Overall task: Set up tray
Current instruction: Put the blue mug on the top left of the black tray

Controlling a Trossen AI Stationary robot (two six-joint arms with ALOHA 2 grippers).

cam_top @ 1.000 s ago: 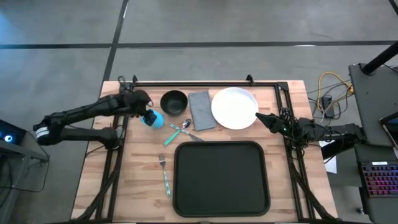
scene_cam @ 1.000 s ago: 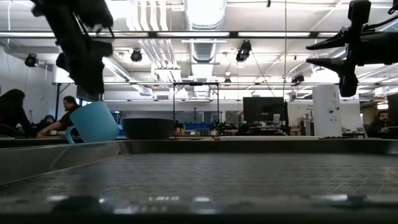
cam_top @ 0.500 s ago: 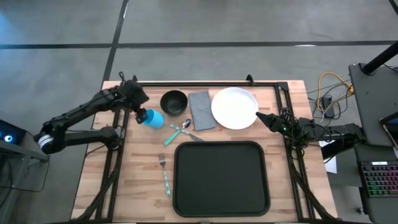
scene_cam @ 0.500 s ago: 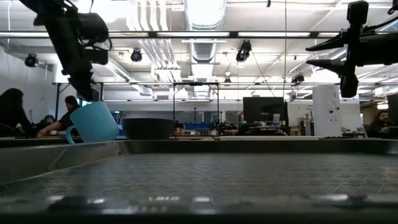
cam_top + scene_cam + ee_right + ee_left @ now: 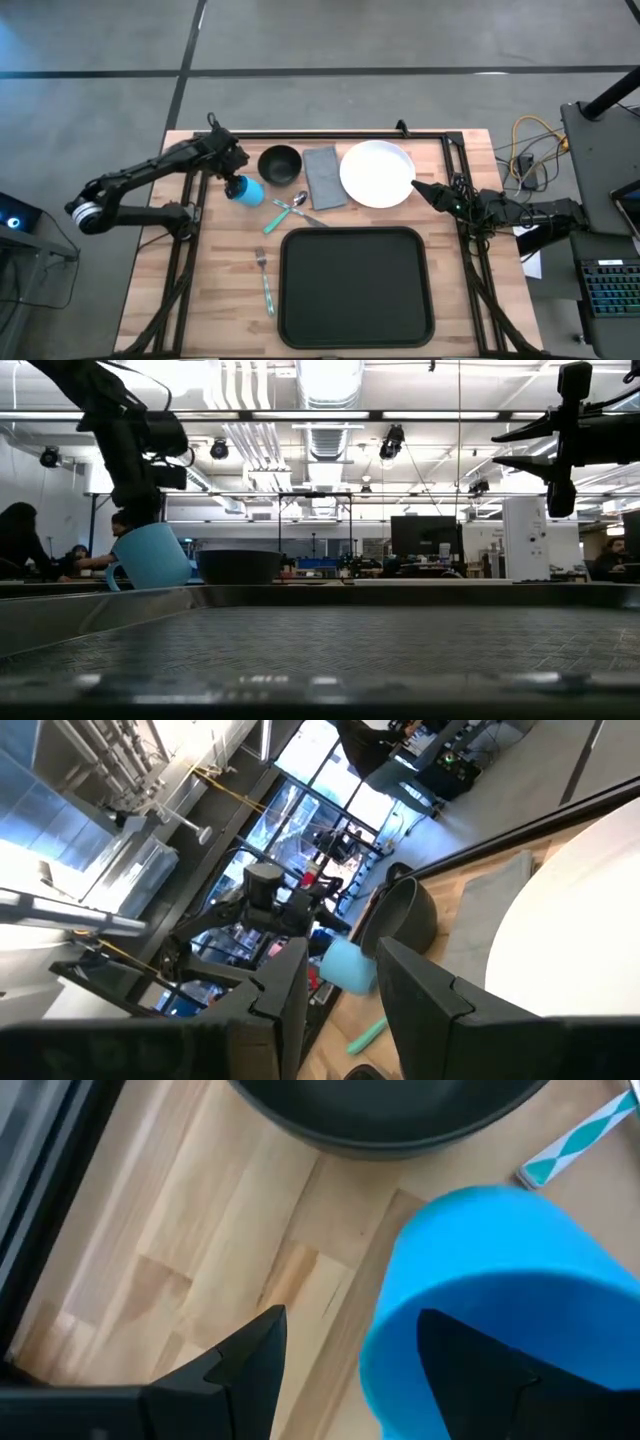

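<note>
**Closing in on the blue cup, tray not yet loaded**

While my left claw [image 5: 232,170] hung just over the blue cup [image 5: 246,190], its fingers stood apart, one beside the cup's rim and the other over its mouth in the left wrist view, so nothing was gripped. The cup [image 5: 500,1300] sat tilted on the wooden surface [image 5: 225,270], just beside the black bowl [image 5: 279,164]. I judged the step in hand to be fetching the cup. The next move would call for settling the fingers around its wall, closing, lifting clear of the bowl and carrying it across to the tray.

My left arm reached in from the left edge of the surface, elbow out beyond it, forearm angled toward the far rail, wrist tipped down over the cup. In the low view the left claw [image 5: 140,510] stood above the cup [image 5: 152,556], very near its top; whether it touched I could not tell.

Farther out lay the grey napkin [image 5: 322,176], the white plate [image 5: 377,173], a spoon [image 5: 285,211] and a fork [image 5: 265,281]. The tray [image 5: 355,288] lay at the near middle of the surface, black and bare, well apart from the cup.

My right claw [image 5: 418,187] waited at the plate's right edge, raised off the surface, fingers slightly apart and holding nothing.
</note>
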